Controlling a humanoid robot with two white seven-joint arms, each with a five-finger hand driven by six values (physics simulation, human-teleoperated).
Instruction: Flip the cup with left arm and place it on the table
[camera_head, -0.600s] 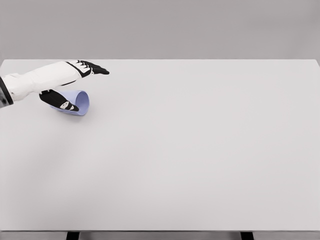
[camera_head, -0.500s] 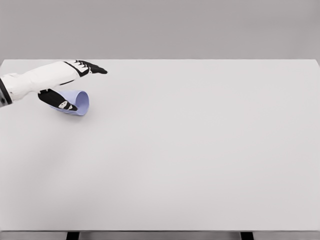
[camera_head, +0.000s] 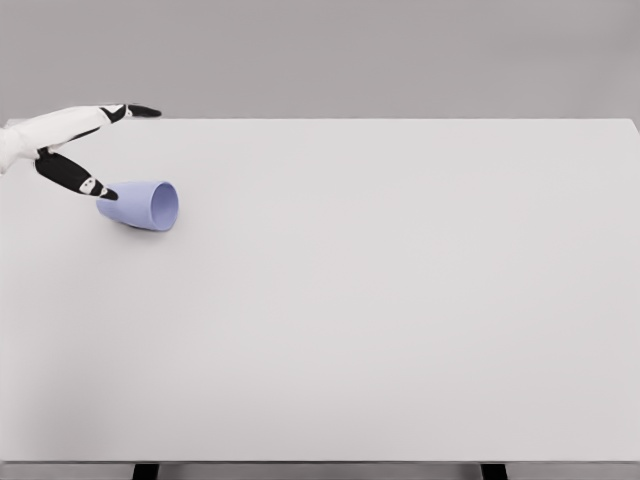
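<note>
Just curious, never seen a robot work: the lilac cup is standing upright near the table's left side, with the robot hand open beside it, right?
Not quite. In the head view the cup lies on its side, mouth facing right. The rest holds: it is near the table's left side, with the left robot hand open beside it.

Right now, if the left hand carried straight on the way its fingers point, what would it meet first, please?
Probably nothing: the left hand points right along the table's far edge. The cup lies nearer the camera; depth is uncertain.

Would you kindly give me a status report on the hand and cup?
Left hand open, beside cup. Cup on its side, mouth facing right. Table otherwise bare.
</note>
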